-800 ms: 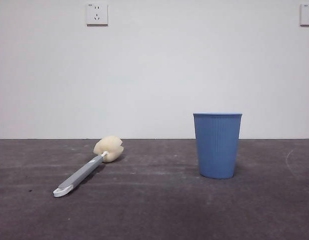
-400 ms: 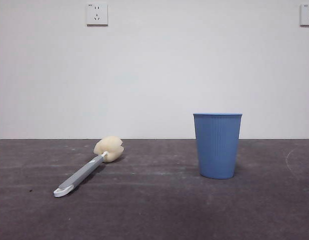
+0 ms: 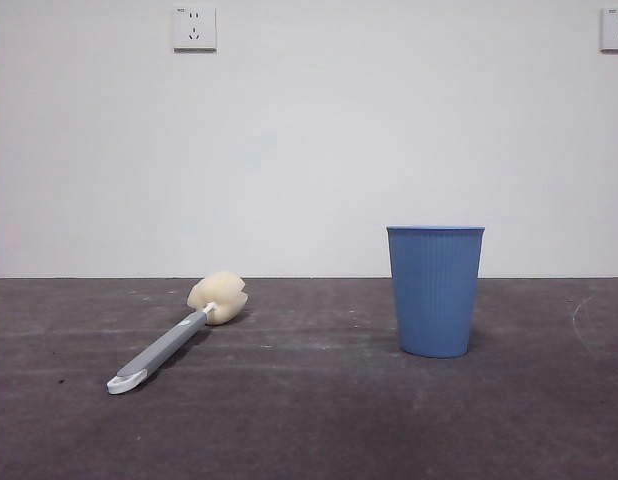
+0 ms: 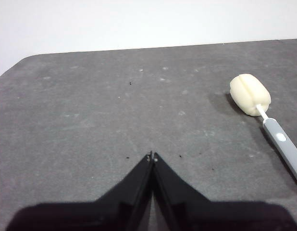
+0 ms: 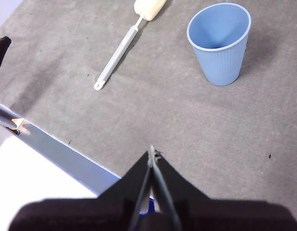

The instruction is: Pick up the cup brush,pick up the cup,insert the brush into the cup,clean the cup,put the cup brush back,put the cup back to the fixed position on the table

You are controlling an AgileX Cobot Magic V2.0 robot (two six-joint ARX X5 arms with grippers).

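The cup brush (image 3: 174,337) lies flat on the table (image 3: 309,420) at the left, its cream sponge head toward the wall and its white looped tip toward the front. It also shows in the left wrist view (image 4: 266,120) and the right wrist view (image 5: 122,48). The blue ribbed cup (image 3: 435,290) stands upright and empty at the right, also in the right wrist view (image 5: 219,43). My left gripper (image 4: 152,156) is shut and empty, apart from the brush. My right gripper (image 5: 152,151) is shut and empty, high above the table, apart from the cup.
A white wall with two sockets (image 3: 194,28) stands behind the table. The table's edge (image 5: 67,154) and a pale floor show in the right wrist view. A black tip of the other arm (image 5: 0,50) shows at that view's side.
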